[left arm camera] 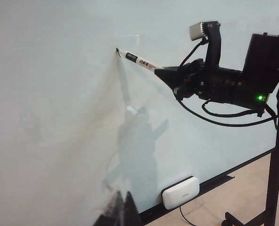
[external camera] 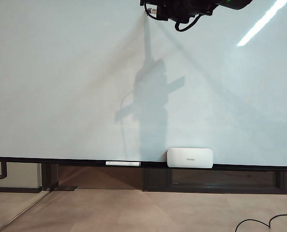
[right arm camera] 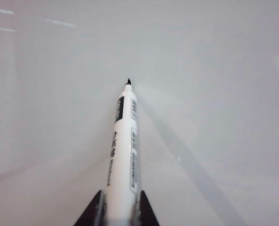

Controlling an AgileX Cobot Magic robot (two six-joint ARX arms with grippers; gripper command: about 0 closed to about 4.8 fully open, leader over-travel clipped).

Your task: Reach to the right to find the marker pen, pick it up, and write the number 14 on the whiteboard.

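Note:
The whiteboard [external camera: 61, 72] fills most of the exterior view. My right gripper [right arm camera: 119, 195] is shut on the marker pen [right arm camera: 124, 155], a white barrel with dark print. Its small dark nib points at the board high up, at or just off the surface. From the left wrist view the pen [left arm camera: 139, 61] sticks out of the right gripper [left arm camera: 165, 73] toward the board [left arm camera: 45, 117]. In the exterior view that gripper [external camera: 162, 9] sits at the top edge. My left gripper [left arm camera: 122, 197] is held up near the board, its dark fingers together and holding nothing. The number 14 does not show on the board.
A small white rounded box [external camera: 190, 157] rests on the board's black bottom rail [external camera: 61, 160]. A long capped white marker [external camera: 122, 163] lies on the rail to its left. A black cable [external camera: 259, 223] trails on the floor at the right, and a black stand post [left arm camera: 273, 179] rises there.

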